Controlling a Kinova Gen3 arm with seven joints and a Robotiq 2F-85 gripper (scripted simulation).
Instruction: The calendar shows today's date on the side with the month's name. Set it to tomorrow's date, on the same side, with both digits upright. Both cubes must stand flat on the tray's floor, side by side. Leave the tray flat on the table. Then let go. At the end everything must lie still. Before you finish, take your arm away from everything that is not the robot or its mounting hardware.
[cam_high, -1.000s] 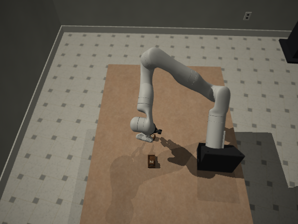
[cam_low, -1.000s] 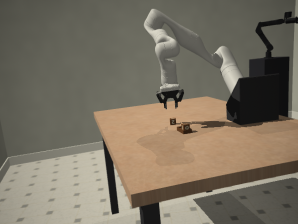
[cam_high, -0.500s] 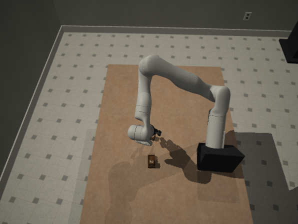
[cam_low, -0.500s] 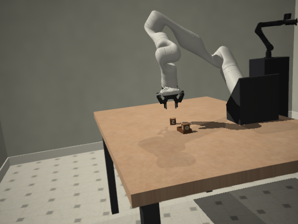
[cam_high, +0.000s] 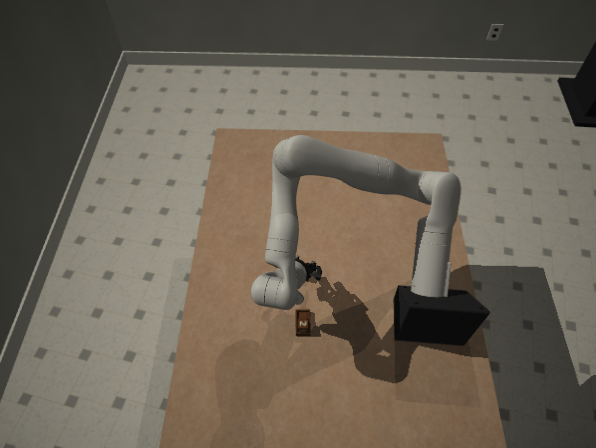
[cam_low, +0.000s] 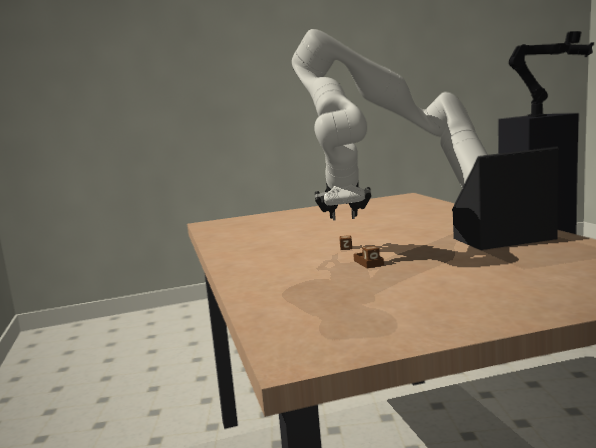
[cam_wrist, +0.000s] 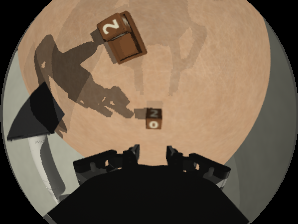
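The tray (cam_high: 303, 335) (cam_low: 361, 261) (cam_wrist: 128, 47) lies on the table. One brown cube (cam_high: 303, 324) (cam_low: 371, 253) (cam_wrist: 110, 26) sits in one end of it, with a white 2 on top and a 0 on a side in the exterior view; the other end is empty. A loose cube (cam_low: 345, 243) (cam_wrist: 153, 120) stands on the table near the tray, 0 on top and a 2 on a side; the arm hides it in the top view. My gripper (cam_low: 344, 218) (cam_wrist: 153, 150) is partly open and empty, above the table and the loose cube. No month's name can be read.
The tabletop (cam_high: 240, 200) (cam_low: 280, 240) (cam_wrist: 215, 75) bears the black base block (cam_high: 435, 320) (cam_low: 515, 200) of the arm on the right. Arm shadows fall around the tray and the loose cube. A second, black arm (cam_low: 525, 75) stands on a pedestal behind the table.
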